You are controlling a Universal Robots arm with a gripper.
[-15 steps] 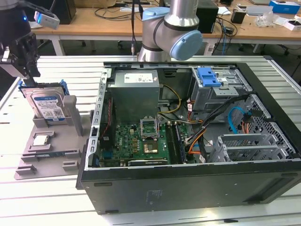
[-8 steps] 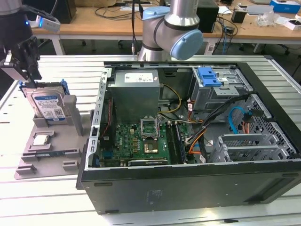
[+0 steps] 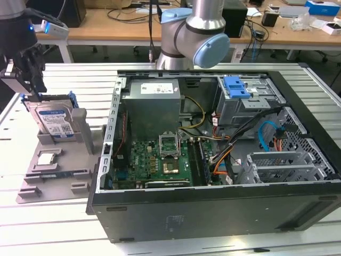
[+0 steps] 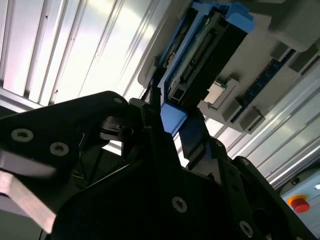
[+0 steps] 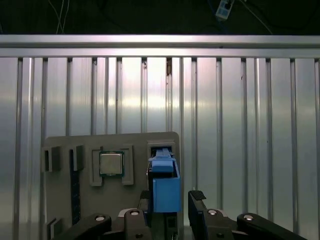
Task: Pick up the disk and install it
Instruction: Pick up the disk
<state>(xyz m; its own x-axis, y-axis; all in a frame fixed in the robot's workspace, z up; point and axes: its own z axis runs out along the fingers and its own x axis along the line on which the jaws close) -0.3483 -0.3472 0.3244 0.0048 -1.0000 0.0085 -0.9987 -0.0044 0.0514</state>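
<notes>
The disk (image 3: 53, 120) stands on edge in a slot of the grey holder tray (image 3: 48, 178) at the exterior view's left, its white-and-blue label showing and its blue carrier frame along the edges. My gripper (image 3: 33, 93) hangs right over the disk's upper corner. In the first wrist view the blue frame of the disk (image 5: 165, 192) sits between the two black fingers of the gripper (image 5: 169, 199). One finger is against the frame and a narrow gap shows at the other finger (image 5: 196, 200). The second wrist view shows the disk (image 4: 210, 45) and gripper (image 4: 175, 125) from close up.
A square processor chip (image 3: 46, 158) lies in a tray recess beside the disk (image 5: 111, 163). The open computer case (image 3: 213, 138) holds a motherboard, cables and a grey drive cage with a blue latch (image 3: 237, 88). The arm's base (image 3: 192, 32) stands behind it on the slatted aluminium table (image 5: 240, 125).
</notes>
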